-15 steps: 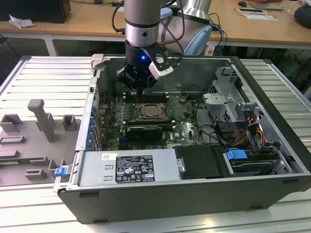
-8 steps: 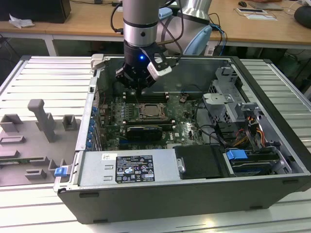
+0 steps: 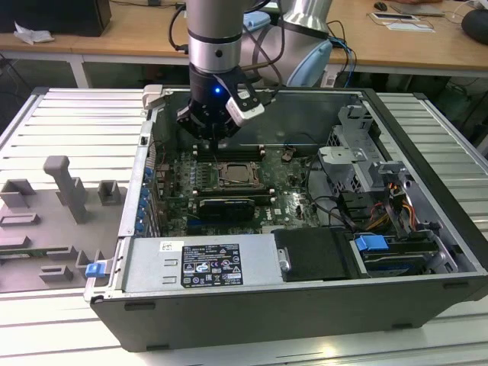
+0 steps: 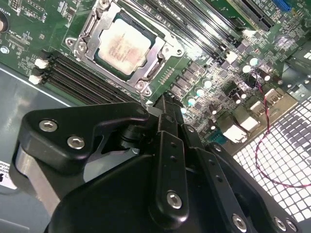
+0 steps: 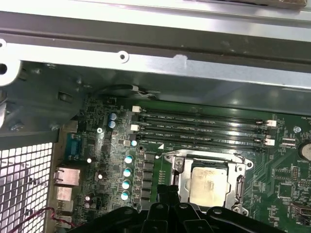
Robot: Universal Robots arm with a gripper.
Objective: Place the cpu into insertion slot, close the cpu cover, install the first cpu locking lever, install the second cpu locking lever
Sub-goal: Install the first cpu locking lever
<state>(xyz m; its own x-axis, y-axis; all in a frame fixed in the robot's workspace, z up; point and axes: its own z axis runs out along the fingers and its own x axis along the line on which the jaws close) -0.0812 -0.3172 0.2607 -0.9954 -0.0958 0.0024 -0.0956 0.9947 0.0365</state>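
Exterior view: the open computer case (image 3: 427,229) is lying on the ribbed surface (image 3: 69,122), and the gripper (image 3: 217,137) is hovering over the motherboard's far edge, holding nothing; its fingers are together. In both wrist views the cpu (image 4: 124,43) (image 5: 208,187) is sitting in the insertion slot (image 4: 99,54) (image 5: 184,196), with the cpu cover (image 4: 156,57) (image 5: 239,185) framing it.

The exterior view stands off the arm, looks down from high up and takes in the whole open case (image 3: 305,252) on the table (image 3: 69,122). Both wrist views ride on the arm and look from close up at the green board (image 4: 204,63) inside. All three share the cpu (image 3: 237,173) (image 4: 124,42) (image 5: 208,187) in its slot (image 5: 177,170).
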